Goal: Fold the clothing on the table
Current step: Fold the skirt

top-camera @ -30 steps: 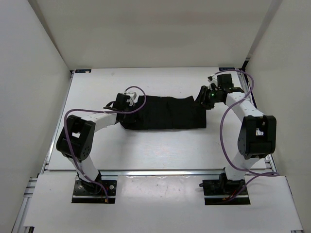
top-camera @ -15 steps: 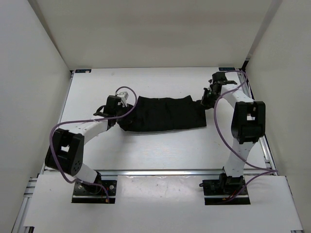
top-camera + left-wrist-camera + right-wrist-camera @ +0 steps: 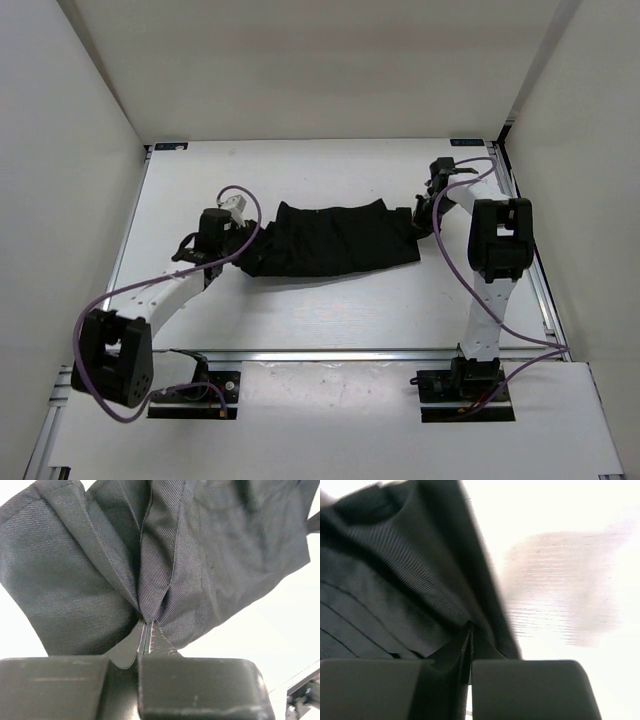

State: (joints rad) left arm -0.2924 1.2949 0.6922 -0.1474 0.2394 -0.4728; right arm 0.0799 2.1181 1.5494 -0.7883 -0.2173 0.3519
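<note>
On table, clothing spans between left fingers and right fingers, both clamped on it.

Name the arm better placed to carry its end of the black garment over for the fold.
Left, probably. Both arms' jaws are shut on the clothing, but the left jaws pinch a gathered bunch of fabric squarely, while the right jaws catch only an edge fold at the garment's corner.
</note>
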